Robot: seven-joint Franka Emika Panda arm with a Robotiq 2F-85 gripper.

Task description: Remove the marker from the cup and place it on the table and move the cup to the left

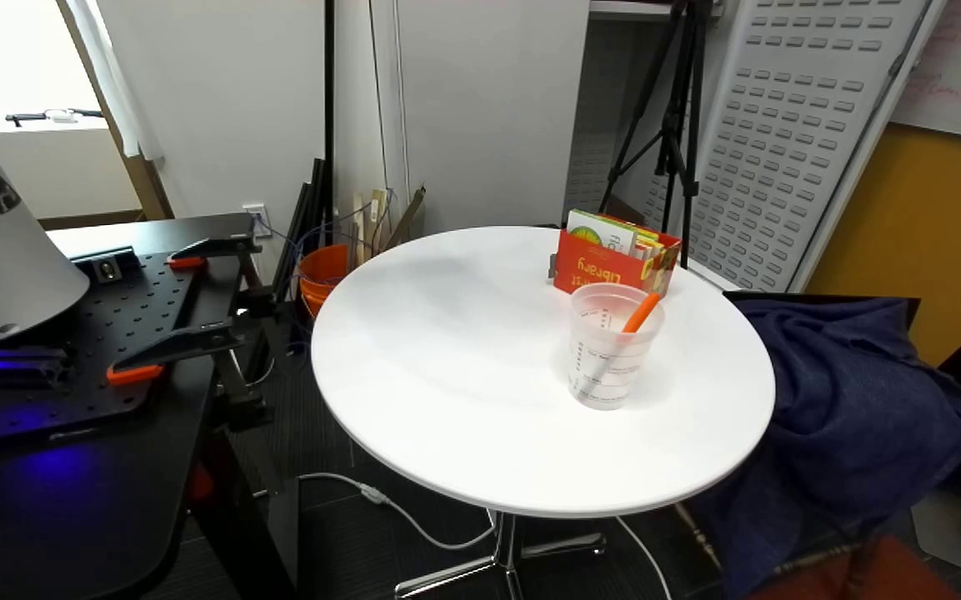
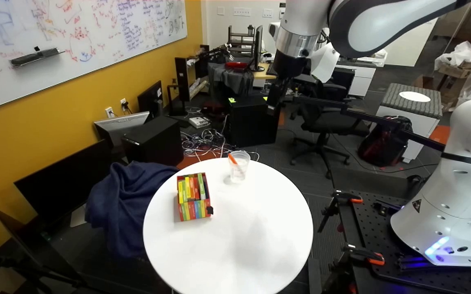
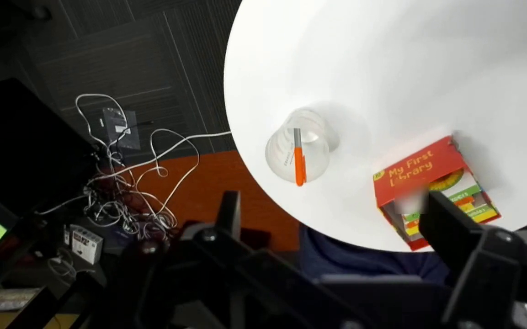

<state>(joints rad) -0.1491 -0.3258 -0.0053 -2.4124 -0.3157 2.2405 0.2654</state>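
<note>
Small clear plastic cup [image 3: 316, 146], wrist view: stands upright on the large round white table [image 3: 396, 77], near its edge at 8 o'clock
Slim orange and grey marker [image 3: 299, 164], wrist view: inside the cup at a slant, its orange end crossing the rim at 6 o'clock
Red carton box of thin books [image 3: 421, 167], wrist view: between 3 and 4 o'clock from the cup, apart from it
Black two-fingered gripper [image 3: 330, 210], wrist view: fingers spread wide apart, one toward 8 o'clock from the cup, one toward 4 o'clock, hiding part of the box
Table: in an exterior view I see the cup [image 1: 618, 354] toward 3 o'clock from the middle, the marker leaning in it toward 1 o'clock; the box sits at 1 o'clock
White robot arm [image 2: 376, 34]: in an exterior view it stands at 3 o'clock from the table and holds the gripper high toward 1 o'clock, well apart from the cup [image 2: 243, 164]
Cup: at 12 o'clock on the table there, the marker tilted inside toward 11 o'clock, the box at 10 o'clock
</note>
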